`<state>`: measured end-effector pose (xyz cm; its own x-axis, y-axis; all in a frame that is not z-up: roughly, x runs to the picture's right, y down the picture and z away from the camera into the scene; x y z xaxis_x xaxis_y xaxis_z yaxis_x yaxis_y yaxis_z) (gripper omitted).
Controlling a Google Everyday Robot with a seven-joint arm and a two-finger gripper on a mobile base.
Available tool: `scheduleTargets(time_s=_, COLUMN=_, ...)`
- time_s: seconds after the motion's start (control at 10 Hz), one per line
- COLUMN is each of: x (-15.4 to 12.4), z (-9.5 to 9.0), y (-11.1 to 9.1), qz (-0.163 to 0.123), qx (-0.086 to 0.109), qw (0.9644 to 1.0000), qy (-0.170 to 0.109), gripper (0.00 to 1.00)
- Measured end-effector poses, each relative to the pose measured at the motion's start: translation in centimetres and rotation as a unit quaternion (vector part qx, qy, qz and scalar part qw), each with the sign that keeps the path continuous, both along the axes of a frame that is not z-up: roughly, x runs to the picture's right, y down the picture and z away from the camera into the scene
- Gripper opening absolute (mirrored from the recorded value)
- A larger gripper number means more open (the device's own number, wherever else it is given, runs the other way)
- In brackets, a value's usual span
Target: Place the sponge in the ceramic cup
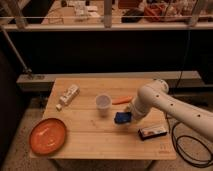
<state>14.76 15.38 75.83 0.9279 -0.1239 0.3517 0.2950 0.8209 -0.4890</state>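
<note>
A pale ceramic cup (103, 103) stands upright near the middle of the wooden table (90, 135). Just right of it and slightly nearer, the dark-blue sponge (121, 117) hangs a little above the tabletop. My gripper (126, 117) is at the sponge's right side, at the end of the white arm (165, 102) that reaches in from the right. The sponge sits below the cup's rim height and a short gap from the cup.
An orange plate (47, 135) lies at the front left corner. A pale tube-like item (67, 96) rests at the back left. An orange carrot-like stick (122, 100) lies behind the sponge. A black-and-white packet (152, 132) sits front right. A dark cable (185, 145) hangs right.
</note>
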Motion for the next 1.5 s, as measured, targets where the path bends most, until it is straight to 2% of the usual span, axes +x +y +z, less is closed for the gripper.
scheduleTargets(time_s=0.2, x=-0.2, z=-0.9, y=-1.3, qz=-0.006, qx=0.007, qw=1.0, qy=0.0, gripper=0.01)
scheduleTargets(time_s=0.8, x=-1.2, z=-1.7, y=-4.1, qz=-0.028, qx=0.028, qw=0.9992, qy=-0.002, gripper=0.01)
scheduleTargets(time_s=1.5, x=-2.9, z=-1.8, y=-6.4, qz=-0.056, qx=0.052, qw=0.997, qy=-0.017, gripper=0.01)
